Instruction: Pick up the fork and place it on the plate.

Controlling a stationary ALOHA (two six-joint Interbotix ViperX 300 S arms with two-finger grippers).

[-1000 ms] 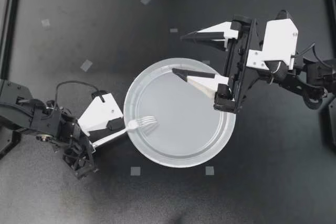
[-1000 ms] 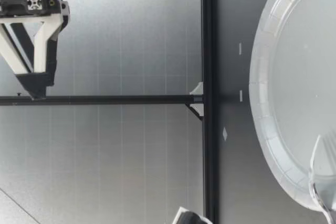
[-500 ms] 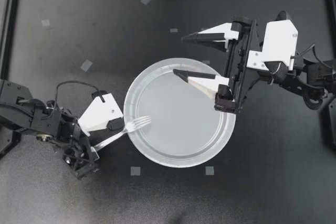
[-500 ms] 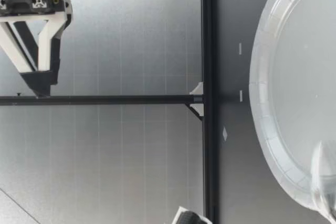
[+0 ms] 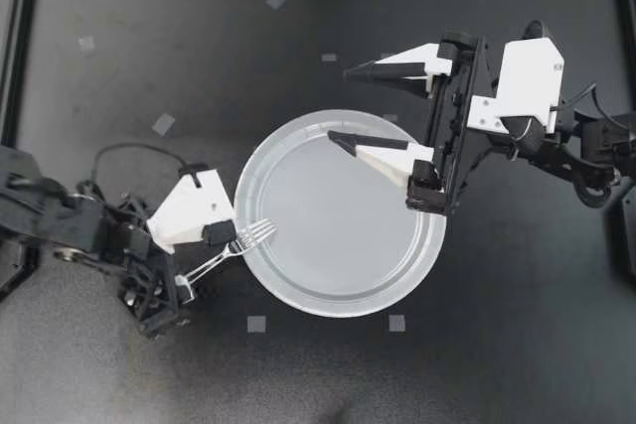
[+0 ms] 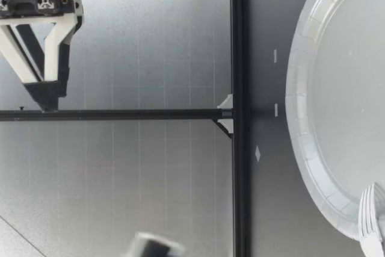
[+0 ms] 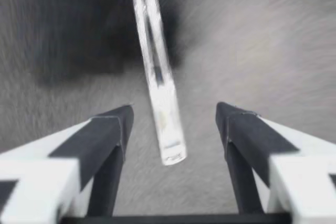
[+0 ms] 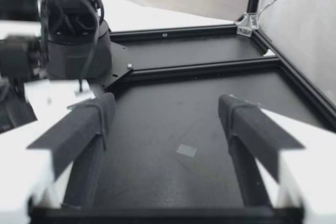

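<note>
Dark table, fork across rim of plate, left gripper fingers apart, right gripper fingers wide

Black jointed arms, looping black cables, white triangular pincer fingers tipped in black.

Dark matte table, black frame rails — pale panelled wall behind.
</note>
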